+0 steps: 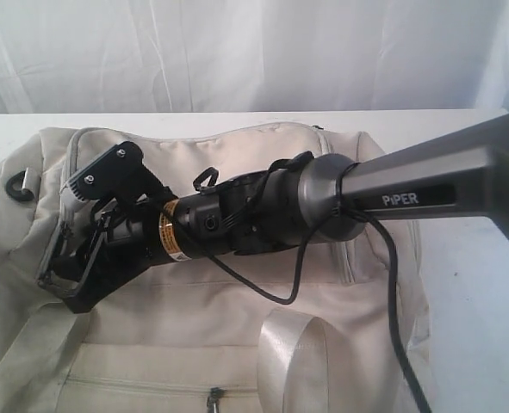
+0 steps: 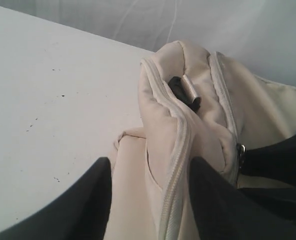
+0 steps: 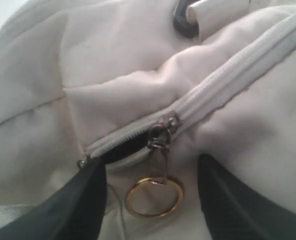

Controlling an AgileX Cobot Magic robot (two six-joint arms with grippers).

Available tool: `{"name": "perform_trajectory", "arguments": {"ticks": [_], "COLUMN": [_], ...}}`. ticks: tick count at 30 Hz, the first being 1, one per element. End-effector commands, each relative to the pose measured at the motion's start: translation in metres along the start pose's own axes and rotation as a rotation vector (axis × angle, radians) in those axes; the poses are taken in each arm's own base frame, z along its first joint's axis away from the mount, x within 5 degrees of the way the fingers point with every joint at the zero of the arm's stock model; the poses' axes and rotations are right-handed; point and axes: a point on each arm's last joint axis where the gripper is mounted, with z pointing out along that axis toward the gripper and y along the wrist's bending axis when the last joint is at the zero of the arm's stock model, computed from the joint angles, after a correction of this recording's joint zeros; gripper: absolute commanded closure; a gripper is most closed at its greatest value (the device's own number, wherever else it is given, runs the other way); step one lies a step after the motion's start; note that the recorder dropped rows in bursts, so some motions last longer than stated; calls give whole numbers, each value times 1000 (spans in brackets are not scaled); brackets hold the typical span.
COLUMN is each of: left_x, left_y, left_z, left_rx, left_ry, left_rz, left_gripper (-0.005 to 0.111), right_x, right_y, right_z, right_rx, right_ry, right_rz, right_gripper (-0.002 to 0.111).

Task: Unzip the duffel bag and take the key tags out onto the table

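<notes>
The cream-white duffel bag (image 1: 237, 335) lies across the table (image 1: 478, 284). My right arm reaches over it to its left end, where the right gripper (image 1: 65, 280) points mostly sideways at the top zipper. In the right wrist view this gripper (image 3: 150, 200) is open, its fingers on either side of a gold ring (image 3: 154, 197) that hangs from the zipper slider (image 3: 163, 131). A short dark gap shows behind the slider. My left gripper (image 2: 150, 200) is open, straddling a zippered fold of the bag's end (image 2: 203, 130). The key tags are hidden.
A black D-ring (image 2: 184, 92) sits on the bag's end. A pale webbing handle (image 1: 293, 353) loops over the zipped side pocket (image 1: 213, 397). A black cable (image 1: 392, 292) hangs from the right arm. White curtains hang behind the table (image 2: 47, 100).
</notes>
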Motion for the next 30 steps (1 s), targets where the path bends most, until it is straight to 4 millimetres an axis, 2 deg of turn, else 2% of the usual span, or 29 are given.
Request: {"name": "perform_trajectory", "arguments": {"ticks": [1,3,6,10,11,16,20,30], "left_x": [2,2,3,18,21,21,21,22], "left_y": [-2,-1,0,5,5,2,1,-2], "left_z": [0,0,0,1,1,1,1,1], "left_rx": [19,15,5,-8,-8,43,45,80], "left_ry": [10,8,10,42,43,8,7,8], "left_rz": [62,80,79,27,11,45,64,62], "left_gripper": [54,54,54,54,54,54,54,56], "right_x": [2,4,3,-6,-9,-19,-32,-58], "right_y": [2,4,9,10,10,11,9,6], "right_z": [5,7,13,12,11,5,-6,-29], "right_rx": [-22,-39,-67,-71,-72,-61,7,123], "right_ry": [-2,-5,-2,-29,-33,-48,-51,-64], "right_rz": [-14,-11,-47,-60,-70,-94,-201,-301], "right_gripper": [58,64,83,106,108,108,108,108]}}
